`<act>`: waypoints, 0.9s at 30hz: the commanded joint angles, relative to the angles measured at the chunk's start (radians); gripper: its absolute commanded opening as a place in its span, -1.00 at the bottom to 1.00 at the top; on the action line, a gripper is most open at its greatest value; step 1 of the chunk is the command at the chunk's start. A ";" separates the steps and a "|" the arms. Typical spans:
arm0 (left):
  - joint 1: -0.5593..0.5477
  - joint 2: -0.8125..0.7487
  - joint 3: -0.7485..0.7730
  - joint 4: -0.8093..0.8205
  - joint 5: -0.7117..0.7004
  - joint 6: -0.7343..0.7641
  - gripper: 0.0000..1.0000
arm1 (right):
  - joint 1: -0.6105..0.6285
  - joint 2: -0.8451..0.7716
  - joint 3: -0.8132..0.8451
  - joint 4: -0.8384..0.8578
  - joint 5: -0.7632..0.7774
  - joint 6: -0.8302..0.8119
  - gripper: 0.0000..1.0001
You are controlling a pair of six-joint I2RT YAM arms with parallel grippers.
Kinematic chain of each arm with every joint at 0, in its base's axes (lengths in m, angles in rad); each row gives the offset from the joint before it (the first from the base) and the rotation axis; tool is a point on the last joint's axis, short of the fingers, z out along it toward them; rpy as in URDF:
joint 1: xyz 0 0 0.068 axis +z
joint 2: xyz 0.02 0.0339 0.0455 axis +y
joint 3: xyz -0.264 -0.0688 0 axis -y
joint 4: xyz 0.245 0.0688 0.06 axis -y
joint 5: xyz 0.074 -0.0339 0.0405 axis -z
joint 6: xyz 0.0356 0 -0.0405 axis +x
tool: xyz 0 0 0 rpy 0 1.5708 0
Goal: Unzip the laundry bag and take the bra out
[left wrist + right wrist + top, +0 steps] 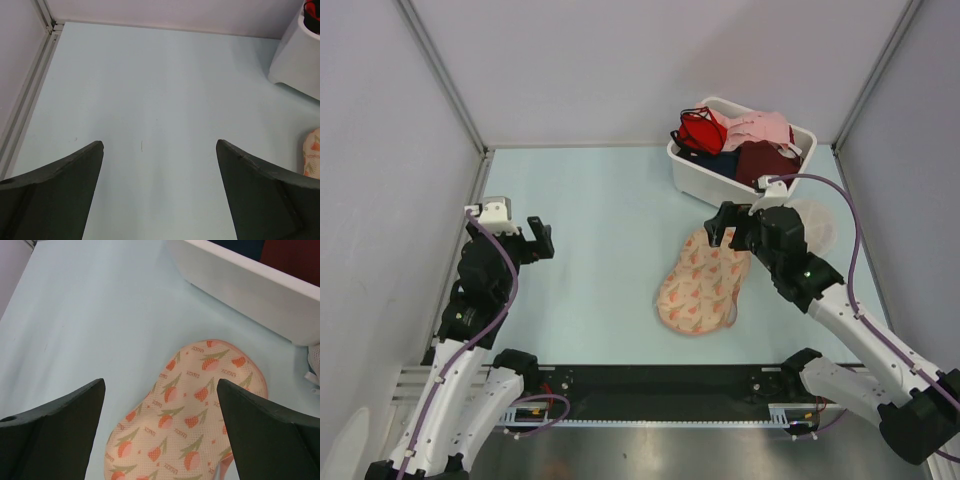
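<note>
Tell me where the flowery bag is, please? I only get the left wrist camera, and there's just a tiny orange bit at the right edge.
Observer: The laundry bag lies flat on the table, just in front of the white bin.
Operator: Is the other arm holding it?
Observer: No. The right gripper hovers open over the bag's far end, with nothing between its fingers.
Operator: Is the white bra out yet?
Observer: No white bra shows in any view, and I can't make out the zip to tell whether it is open.
</note>
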 commanded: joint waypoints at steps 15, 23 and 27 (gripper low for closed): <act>0.008 -0.001 -0.007 0.053 0.130 0.042 1.00 | -0.036 0.055 0.037 -0.122 0.095 0.160 0.99; 0.008 0.013 -0.005 0.053 0.151 0.044 0.99 | -0.085 0.070 -0.099 -0.180 0.068 0.338 0.99; 0.009 0.022 -0.002 0.052 0.161 0.042 0.99 | -0.119 0.104 -0.164 -0.107 0.019 0.377 0.99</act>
